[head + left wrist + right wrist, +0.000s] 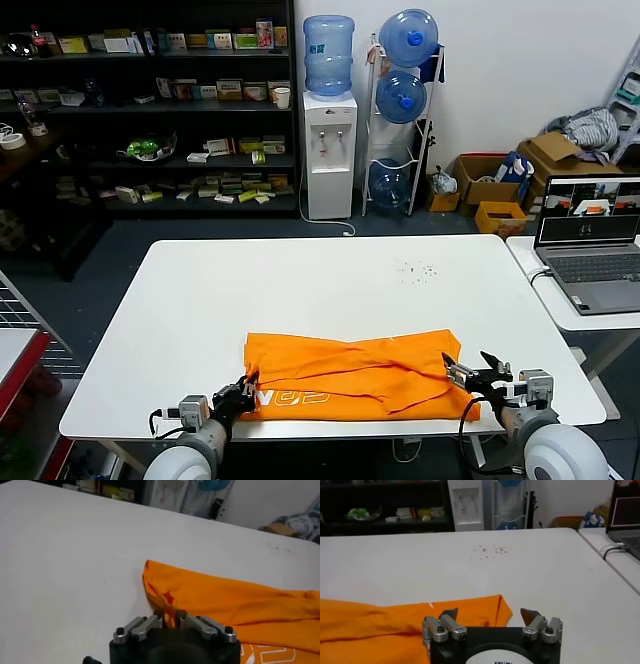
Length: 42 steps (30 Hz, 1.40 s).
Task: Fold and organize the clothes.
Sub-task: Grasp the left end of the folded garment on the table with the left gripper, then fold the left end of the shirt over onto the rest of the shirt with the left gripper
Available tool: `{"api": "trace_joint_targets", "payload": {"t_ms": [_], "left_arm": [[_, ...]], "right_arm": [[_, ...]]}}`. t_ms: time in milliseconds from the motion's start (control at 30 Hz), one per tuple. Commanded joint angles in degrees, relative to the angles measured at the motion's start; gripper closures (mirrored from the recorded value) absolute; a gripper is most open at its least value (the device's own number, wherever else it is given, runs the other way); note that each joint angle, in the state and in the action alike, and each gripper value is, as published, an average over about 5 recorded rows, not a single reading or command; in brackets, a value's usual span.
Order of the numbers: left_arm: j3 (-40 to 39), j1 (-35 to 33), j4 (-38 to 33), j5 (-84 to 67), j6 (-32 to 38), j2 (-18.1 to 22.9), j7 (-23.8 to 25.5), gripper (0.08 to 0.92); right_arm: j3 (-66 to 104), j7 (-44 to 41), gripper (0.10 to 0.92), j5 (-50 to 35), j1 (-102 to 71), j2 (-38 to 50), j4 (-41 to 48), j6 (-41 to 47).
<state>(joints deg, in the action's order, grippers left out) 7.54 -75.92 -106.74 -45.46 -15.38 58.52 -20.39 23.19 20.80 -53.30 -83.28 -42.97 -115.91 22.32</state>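
Observation:
The bright orange T-shirt (350,375) lies folded into a wide band near the front edge of the white table (330,280), with white lettering showing at its near left. My left gripper (245,388) is at the shirt's near left corner, shut on a pinch of the orange cloth (169,600). My right gripper (470,365) is open at the shirt's near right corner, its fingers (449,614) spread above the cloth's corner (492,611), holding nothing.
A second white table with an open laptop (590,245) stands at the right. Small dark specks (415,268) lie on the table's far right. Shelves, a water dispenser (329,150) and cardboard boxes stand beyond the table.

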Motion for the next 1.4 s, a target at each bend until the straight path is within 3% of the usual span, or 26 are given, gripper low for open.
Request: {"api": "trace_joint_targets", "payload": {"t_ms": [33,200,333,567,733,900,1067,1200,1400], "left_arm": [[0.22,-0.03,0.24,0.69,0.94,0.57,0.25,0.828],[1.54,0.32,-0.76,0.48,0.95,-1.33,0.62,0.872],[5.12,0.3,-1.57,-1.37,0.25,-5.75,0.98,0.872],[17.6,-4.72,-0.59,-7.02,-0.91,-15.66,1.83,0.872],[27.2,-9.98,5.35,-7.57,0.94,-19.35,4.07,0.872],[34.09,-8.84,13.73,-6.4,2.58,-20.77,6.24,0.872],[35.06,-6.3,15.4,-5.52,3.18,-22.53,7.28,0.872],[32.25,-7.02,9.59,-5.82,2.3,-21.38,6.53,0.872],[23.02,-11.25,-5.09,-11.13,-1.55,-15.65,3.92,0.872]], "right_arm": [[-0.29,0.13,0.203,0.08,0.38,-0.26,0.29,-0.12],[-0.72,0.43,0.203,0.05,1.55,-0.44,0.59,-0.19],[-1.48,0.82,0.203,-0.15,3.14,-0.67,1.14,-0.24],[-4.65,1.53,0.203,-0.35,6.98,-1.52,2.56,-0.29],[-6.97,1.68,0.203,-0.17,9.0,-2.32,3.39,-0.4],[-7.79,1.57,0.203,-0.09,9.69,-2.31,3.93,-0.53],[-8.0,1.84,0.203,0.03,9.91,-2.54,3.84,-0.5],[-7.6,2.15,0.203,0.42,9.39,-3.0,3.7,-0.43],[-6.88,2.97,0.203,1.0,8.26,-3.67,3.56,-0.07]]}}
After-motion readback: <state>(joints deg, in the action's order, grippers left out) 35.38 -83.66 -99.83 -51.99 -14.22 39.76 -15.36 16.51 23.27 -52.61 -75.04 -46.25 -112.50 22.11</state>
